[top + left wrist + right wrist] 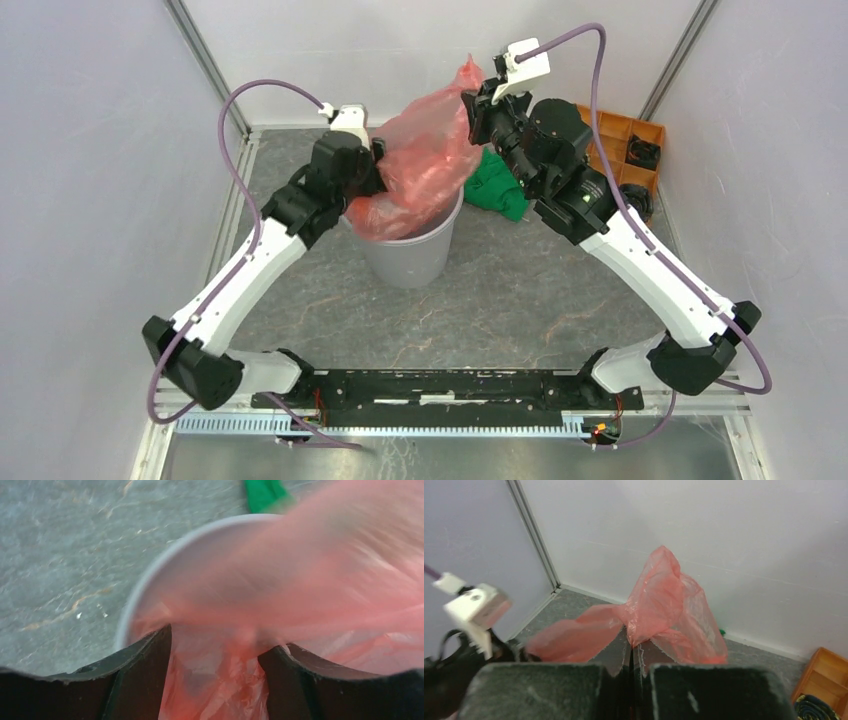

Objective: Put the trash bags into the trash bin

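Right gripper (631, 667): jaws closed tight on a fold of the trash bag (664, 600). It is raised well above the table, up and to the right of the trash bin (405, 255).

Left gripper (215, 680): fingers (145, 670) stand well apart. Bag film lies in the gap between them, with no pinch visible. It sits low at the bin's left rim.

Trash bag: one, thin red-orange see-through film, wrinkled and glossy.
- Lower part is bunched inside the bin's mouth.
- Middle part stretches up and to the right, out of the bin.
- Top is drawn to a peak just above the right gripper's hold.
- In the left wrist view the upper film is blurred.

Trash bin: one, round, light grey, tapered sides. It stands upright on the table (500, 300), towards the far side and left of centre. The bag fills its mouth, and part of the rim (150, 575) is bare.

Green cloth (495, 185): one, crumpled, lying on the table just right of the bin, below the right arm.

Orange tray (625, 135): one, with compartments, in the far right corner. The dark items in it are too small to tell.

Table: grey, stone-patterned top.
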`<state>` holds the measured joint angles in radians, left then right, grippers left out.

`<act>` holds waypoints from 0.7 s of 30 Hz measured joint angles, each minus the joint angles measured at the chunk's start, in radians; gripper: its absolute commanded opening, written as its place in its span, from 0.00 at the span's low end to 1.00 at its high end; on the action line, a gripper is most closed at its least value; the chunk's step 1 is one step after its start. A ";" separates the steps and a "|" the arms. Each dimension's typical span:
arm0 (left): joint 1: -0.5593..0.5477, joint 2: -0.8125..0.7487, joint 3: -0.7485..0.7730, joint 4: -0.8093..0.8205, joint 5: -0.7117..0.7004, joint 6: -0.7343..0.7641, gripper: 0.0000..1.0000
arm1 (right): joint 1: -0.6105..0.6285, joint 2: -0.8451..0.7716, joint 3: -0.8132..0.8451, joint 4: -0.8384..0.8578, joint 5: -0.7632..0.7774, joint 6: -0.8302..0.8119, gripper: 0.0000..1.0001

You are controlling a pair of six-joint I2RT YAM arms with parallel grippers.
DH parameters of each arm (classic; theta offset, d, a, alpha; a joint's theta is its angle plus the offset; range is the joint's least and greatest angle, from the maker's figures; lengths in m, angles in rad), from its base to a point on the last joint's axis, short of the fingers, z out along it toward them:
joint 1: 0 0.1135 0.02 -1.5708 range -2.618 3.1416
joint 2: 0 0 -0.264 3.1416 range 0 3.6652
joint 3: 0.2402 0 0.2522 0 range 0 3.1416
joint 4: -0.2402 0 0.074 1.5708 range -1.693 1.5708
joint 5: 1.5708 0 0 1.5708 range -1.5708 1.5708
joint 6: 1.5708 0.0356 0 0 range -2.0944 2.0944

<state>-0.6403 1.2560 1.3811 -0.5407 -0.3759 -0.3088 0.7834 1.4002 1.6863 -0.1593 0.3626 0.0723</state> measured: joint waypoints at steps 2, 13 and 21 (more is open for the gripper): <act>0.093 0.057 0.000 -0.005 0.067 -0.006 0.70 | 0.000 0.005 0.016 0.001 -0.013 -0.001 0.01; 0.122 -0.110 -0.031 -0.046 0.304 0.008 1.00 | 0.001 0.041 0.018 -0.017 -0.224 -0.011 0.01; 0.122 -0.384 -0.035 -0.054 0.289 0.018 1.00 | 0.006 0.095 0.098 -0.112 -0.397 -0.024 0.01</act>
<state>-0.5186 0.8719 1.3460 -0.5949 -0.0868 -0.2913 0.7895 1.4948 1.7844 -0.2710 -0.0341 0.0483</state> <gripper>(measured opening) 0.983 0.011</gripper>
